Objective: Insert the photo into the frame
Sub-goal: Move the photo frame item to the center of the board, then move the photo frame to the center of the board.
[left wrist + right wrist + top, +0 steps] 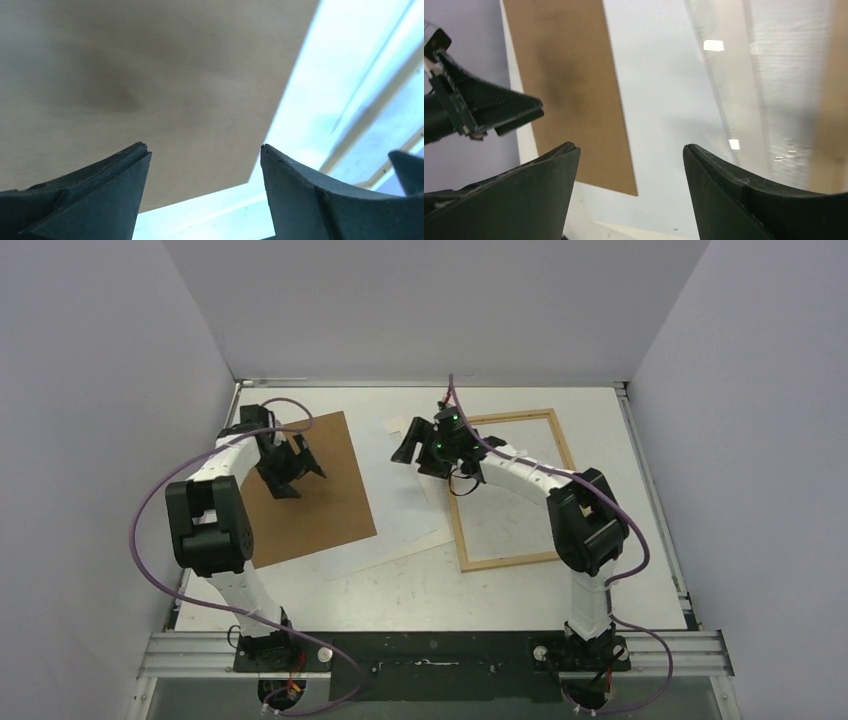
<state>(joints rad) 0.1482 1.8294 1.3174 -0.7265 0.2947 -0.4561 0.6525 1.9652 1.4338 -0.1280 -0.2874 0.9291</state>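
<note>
left gripper (pixel 205 162) gapes over brown panel (pixel 335 505), right gripper (pixel 631 160) above white photo (pixel 400 540).

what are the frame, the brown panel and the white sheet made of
Frame: thin strips of light wood, going by the pale tan colour; it looks unpainted and matte.
Brown panel: probably hardboard. It is flat, an even brown, smooth and dull, with no clear grain.
White sheet: looks like paper, very thin and lying flat, with a plain white face up.
</note>
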